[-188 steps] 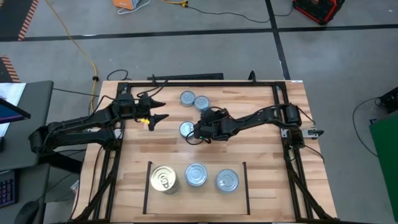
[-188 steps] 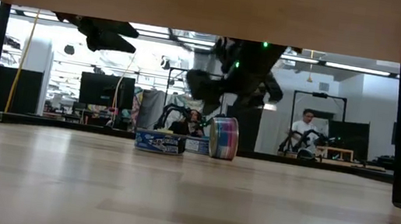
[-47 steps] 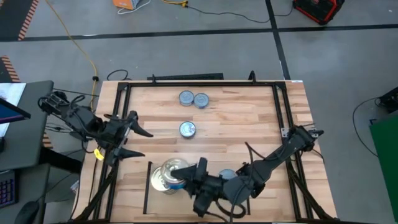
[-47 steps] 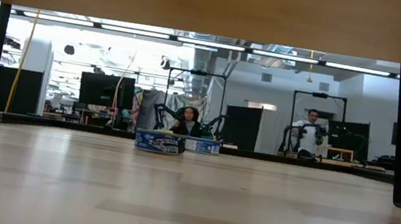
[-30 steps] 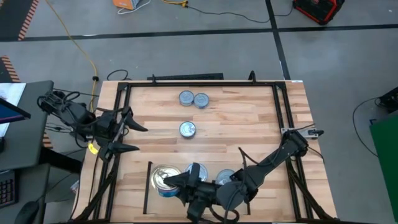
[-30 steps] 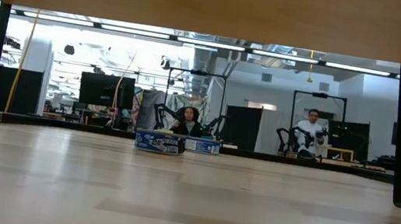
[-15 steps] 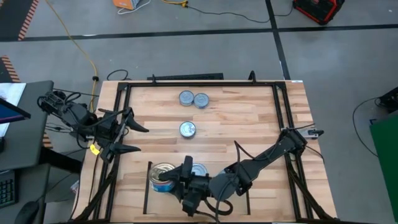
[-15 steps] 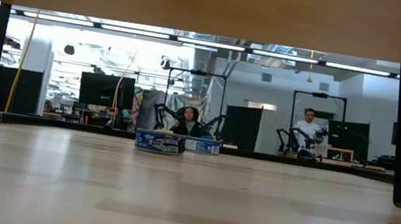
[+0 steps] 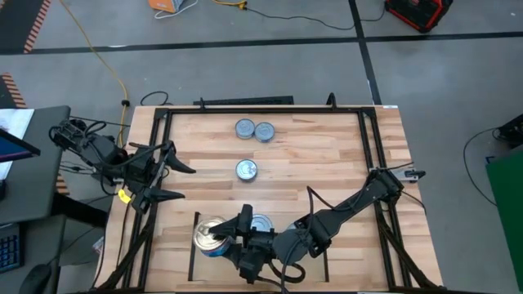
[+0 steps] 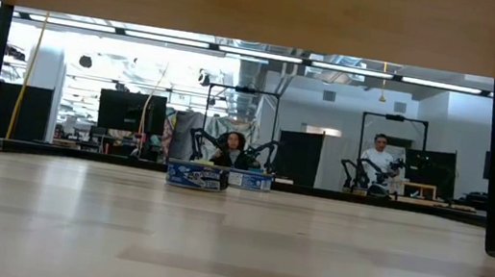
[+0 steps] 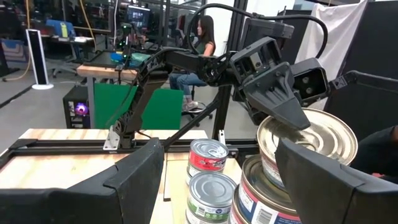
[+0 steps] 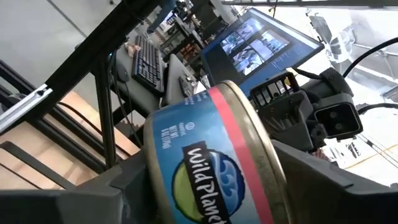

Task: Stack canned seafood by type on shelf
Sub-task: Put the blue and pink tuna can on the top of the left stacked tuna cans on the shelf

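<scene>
My right gripper [image 9: 221, 238] reaches from the table's right to the shelf [image 9: 193, 260] at the near edge and is shut on a tin [image 9: 207, 234] with a blue and red label [image 12: 208, 163]. The tin sits tilted over the leftmost stack [image 11: 260, 194]. A silver-topped stack [image 9: 261, 223] stands beside it, and my right arm covers the third stack. Three loose silver-topped tins [image 9: 247, 169] [image 9: 244, 128] [image 9: 265, 131] rest flat on the far planks. My left gripper [image 9: 172, 181] is open and hovers at the table's left edge, touching nothing. My right gripper pinches the tin between its two fingers [image 12: 68, 198], one on its top and one on its bottom. It comes from the table's right, slanting down. The tin is tilted, its top [image 11: 309, 144] facing up and left; whether its lower rim touches the stack below, I cannot tell.
A black metal frame [image 9: 369, 155] runs round the planks, its rails beside both arms. Thin black shelf lines [image 9: 322, 237] bound the stacks. In the low view the loose tins [image 10: 197, 176] stand far back. A person [image 10: 380, 165] sits in the room beyond.
My right gripper has carried the tin up from the middle of the table to over the leftmost stack. The left arm has moved up and back toward the table's left edge, and the loose tins have not moved.
</scene>
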Action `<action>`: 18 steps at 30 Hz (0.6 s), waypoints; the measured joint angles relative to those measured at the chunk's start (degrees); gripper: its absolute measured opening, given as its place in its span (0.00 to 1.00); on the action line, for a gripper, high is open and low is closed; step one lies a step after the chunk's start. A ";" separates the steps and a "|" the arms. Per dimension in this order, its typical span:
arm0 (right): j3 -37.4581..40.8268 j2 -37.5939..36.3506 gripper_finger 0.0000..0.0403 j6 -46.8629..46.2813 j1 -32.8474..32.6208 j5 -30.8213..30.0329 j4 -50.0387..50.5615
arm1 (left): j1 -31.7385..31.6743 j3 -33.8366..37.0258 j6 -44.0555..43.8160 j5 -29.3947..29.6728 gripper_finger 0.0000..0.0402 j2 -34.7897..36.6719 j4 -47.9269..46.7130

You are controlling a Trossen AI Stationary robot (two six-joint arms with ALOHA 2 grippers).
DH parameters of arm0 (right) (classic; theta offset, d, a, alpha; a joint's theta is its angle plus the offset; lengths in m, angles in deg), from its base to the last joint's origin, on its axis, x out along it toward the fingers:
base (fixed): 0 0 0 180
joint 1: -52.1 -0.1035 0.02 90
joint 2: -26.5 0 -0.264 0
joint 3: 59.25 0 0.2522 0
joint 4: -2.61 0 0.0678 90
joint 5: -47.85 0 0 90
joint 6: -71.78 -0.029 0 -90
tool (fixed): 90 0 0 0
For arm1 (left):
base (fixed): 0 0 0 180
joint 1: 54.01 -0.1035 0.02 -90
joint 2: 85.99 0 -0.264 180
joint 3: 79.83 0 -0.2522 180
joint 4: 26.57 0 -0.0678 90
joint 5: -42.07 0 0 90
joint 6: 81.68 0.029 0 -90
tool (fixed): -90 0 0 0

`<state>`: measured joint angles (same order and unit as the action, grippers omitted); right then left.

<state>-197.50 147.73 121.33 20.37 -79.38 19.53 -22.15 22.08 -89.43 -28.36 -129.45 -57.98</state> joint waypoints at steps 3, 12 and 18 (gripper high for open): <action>0.00 0.00 0.80 -0.06 -0.03 0.00 -0.09 | 0.00 0.00 0.00 0.15 0.73 0.00 0.00; -1.72 -0.20 0.82 -3.87 -0.62 0.35 0.19 | 0.00 0.00 0.00 0.16 0.73 0.02 -1.12; -1.70 -1.36 0.82 -8.54 -0.97 -0.31 4.84 | -0.02 0.00 -0.03 -1.15 0.73 0.02 -1.08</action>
<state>-199.20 146.36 112.79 19.40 -79.70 24.36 -22.17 22.08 -89.45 -29.51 -129.43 -59.06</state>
